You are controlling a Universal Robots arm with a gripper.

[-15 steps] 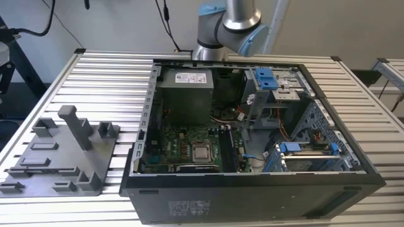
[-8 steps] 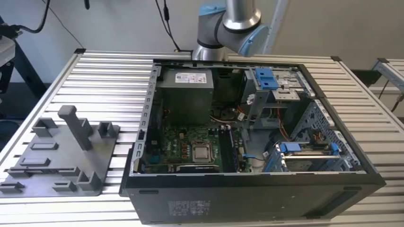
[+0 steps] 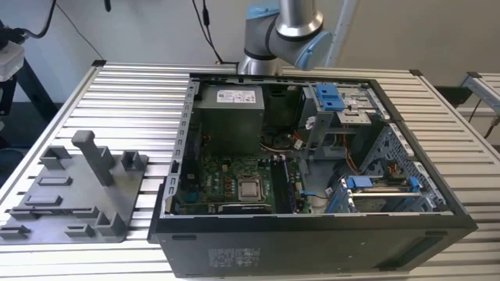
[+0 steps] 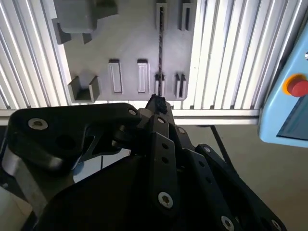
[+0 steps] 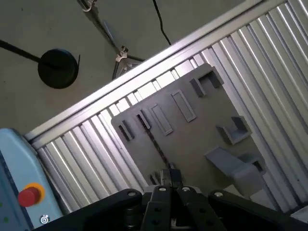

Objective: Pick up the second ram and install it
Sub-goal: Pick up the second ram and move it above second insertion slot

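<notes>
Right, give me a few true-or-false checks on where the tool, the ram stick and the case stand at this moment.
1. The computer case lies open on the slatted table. True.
2. The tool is down inside the case. False: in both wrist views it is above the grey fixture, at one end of the ram stick.
3. The ram stick is seen edge-on, in line with slots of the fixture. True.
4. The tall grey post stands inside the case. False: it stands on the fixture, at the exterior view's left of the case.
5. The red button sits on a grey box. False: it sits on a light-blue box.
</notes>
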